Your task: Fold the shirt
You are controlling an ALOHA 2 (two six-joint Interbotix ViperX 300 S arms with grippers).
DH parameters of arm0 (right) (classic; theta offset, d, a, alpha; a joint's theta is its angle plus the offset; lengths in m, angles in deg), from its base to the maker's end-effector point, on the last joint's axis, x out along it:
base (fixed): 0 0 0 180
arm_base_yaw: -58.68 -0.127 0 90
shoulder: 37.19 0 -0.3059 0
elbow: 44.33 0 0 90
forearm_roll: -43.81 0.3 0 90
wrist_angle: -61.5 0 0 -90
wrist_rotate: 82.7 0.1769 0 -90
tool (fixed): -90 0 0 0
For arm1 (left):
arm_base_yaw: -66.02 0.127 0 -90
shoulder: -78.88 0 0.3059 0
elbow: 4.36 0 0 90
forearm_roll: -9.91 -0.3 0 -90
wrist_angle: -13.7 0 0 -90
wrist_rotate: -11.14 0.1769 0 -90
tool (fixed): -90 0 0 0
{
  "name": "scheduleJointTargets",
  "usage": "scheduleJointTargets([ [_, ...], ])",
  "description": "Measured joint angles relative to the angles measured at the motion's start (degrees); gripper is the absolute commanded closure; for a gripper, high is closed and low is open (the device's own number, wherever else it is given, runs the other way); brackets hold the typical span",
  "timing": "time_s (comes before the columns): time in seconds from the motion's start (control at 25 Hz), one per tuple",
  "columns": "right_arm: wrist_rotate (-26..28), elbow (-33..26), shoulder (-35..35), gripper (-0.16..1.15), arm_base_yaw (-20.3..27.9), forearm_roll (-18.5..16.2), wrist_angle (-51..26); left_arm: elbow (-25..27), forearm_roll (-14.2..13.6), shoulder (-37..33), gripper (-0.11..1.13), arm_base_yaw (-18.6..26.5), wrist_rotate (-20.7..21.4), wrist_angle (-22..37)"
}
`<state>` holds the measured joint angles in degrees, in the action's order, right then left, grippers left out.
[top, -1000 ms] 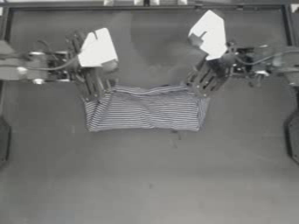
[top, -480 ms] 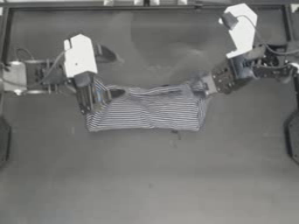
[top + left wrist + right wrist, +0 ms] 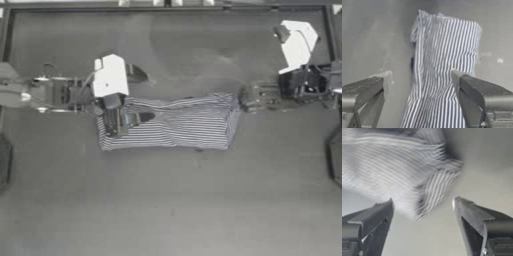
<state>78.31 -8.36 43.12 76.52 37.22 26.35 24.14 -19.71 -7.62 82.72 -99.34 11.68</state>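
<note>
Wrist views show both sets of jaws spread wide, gripping nothing; left gripper [image 3: 119, 119] over the folded shirt's [image 3: 177, 124] left end; right gripper [image 3: 257, 98] beside its far right corner.

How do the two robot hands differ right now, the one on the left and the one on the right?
The left tool hangs over the left end of the folded striped shirt; the right tool sits just off the shirt's upper right corner, over the table. In its own view, the left tool has cloth between its jaws; the right tool has only a corner's tip. Both are open and holding nothing.
</note>
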Motion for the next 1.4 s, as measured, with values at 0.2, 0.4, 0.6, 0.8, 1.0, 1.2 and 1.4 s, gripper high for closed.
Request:
scheduleJointTargets([
  [0.2,12.1,3.4,0.3,0.00,-3.5,-7.1,3.3,-1.4,-0.9,1.8,0.03,0.0,0.0,-0.4],
  [0.4,21.4,5.5,2.9,0.00,-6.0,-12.2,9.3,-1.7,-1.0,2.2,0.03,0.1,0.0,-0.7],
  [0.6,27.2,5.5,6.9,0.00,-7.3,-17.2,12.6,-1.5,-1.0,3.3,0.03,0.0,0.0,-1.4],
  [0.8,30.1,5.5,9.7,0.00,-7.2,-20.0,16.3,-1.5,-1.0,4.4,0.03,0.1,0.0,-1.8],
  [1.0,30.8,5.6,11.6,0.00,-6.5,-21.3,17.7,-1.5,-1.0,5.5,0.03,-0.3,0.0,-1.9],
  [1.2,30.8,5.6,13.6,0.00,-5.4,-22.1,19.8,-1.5,-1.0,6.3,0.03,-0.3,0.0,-1.9],
  [1.4,30.8,5.5,16.8,0.00,-4.3,-22.6,23.4,-1.5,-1.0,6.3,0.03,-0.3,0.0,-1.9],
])
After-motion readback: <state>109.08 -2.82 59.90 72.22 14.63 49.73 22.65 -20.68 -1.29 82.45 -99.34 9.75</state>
